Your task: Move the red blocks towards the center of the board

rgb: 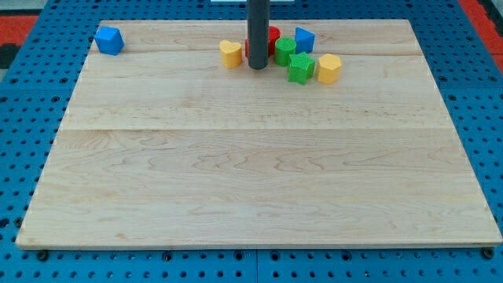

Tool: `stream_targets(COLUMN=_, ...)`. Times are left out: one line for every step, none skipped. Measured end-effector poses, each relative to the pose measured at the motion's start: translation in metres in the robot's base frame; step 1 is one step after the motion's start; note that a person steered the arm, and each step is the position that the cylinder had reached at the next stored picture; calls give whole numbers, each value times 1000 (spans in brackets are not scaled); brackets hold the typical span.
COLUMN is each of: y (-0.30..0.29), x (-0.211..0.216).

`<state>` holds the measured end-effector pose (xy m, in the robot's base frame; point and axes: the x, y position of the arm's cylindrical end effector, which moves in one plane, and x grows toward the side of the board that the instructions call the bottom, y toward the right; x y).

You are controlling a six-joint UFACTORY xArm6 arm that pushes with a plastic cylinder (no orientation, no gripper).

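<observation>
A red block [272, 39] sits near the view's top centre, mostly hidden behind my rod, so its shape is unclear and I cannot tell whether it is one red block or two. My tip [258, 67] rests on the board just below and in front of it. A yellow block [230, 53] lies just left of the tip. A green block [284, 49] and a green star-like block [300, 68] lie just right of the tip. A blue block [304, 39] sits behind the greens. A yellow hexagonal block [328, 68] is at the cluster's right end.
A lone blue block [109, 39] sits at the board's top left corner. The wooden board [251, 181] lies on a blue perforated surface [31, 94] that surrounds it on all sides.
</observation>
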<state>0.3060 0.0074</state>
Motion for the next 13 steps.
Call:
stream_targets(y=-15, x=13)
stream_targets(y=-63, x=82)
stream_targets(y=-21, x=102)
stream_targets(y=59, x=101)
stream_targets(y=163, x=55)
stream_targets(y=191, x=-17)
stream_targets(y=175, x=-64)
stream_targets(y=148, x=-82)
stream_targets(y=102, x=-92)
stream_targets(y=66, x=-93)
stream_targets(y=96, x=-68)
stream_targets(y=100, x=-41)
stream_targets(y=98, x=-82)
